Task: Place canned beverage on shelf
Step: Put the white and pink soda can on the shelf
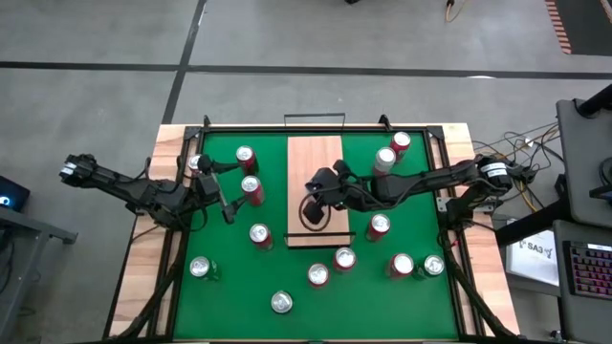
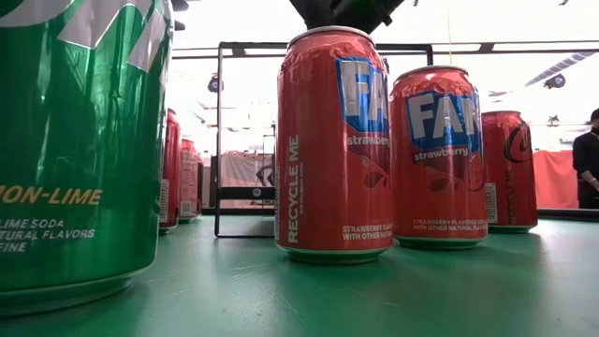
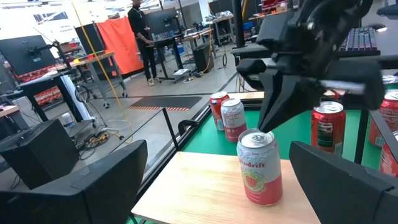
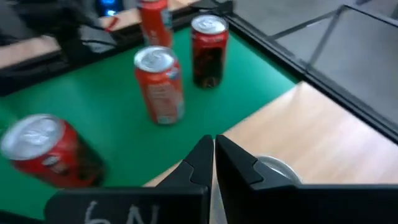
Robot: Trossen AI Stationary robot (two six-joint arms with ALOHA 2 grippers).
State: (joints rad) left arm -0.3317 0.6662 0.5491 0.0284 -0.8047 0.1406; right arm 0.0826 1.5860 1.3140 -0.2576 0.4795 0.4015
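One can [image 3: 260, 167] already standing upright on the shelf [image 1: 315, 191], centre of the high view, so looks like that step is basically done. Right claw [image 1: 316, 203] pinched together, empty, hovering right over the can's top. Left claw [image 1: 228, 196] spread wide, holding nothing, held above the green mat just left of the shelf. Plenty more cans scattered around, shelf mostly bare

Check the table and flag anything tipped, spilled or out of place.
Nothing stands out. One can stands upright on the shelf, under the shut right hand; the cans on the green mat look upright, with no spill visible.
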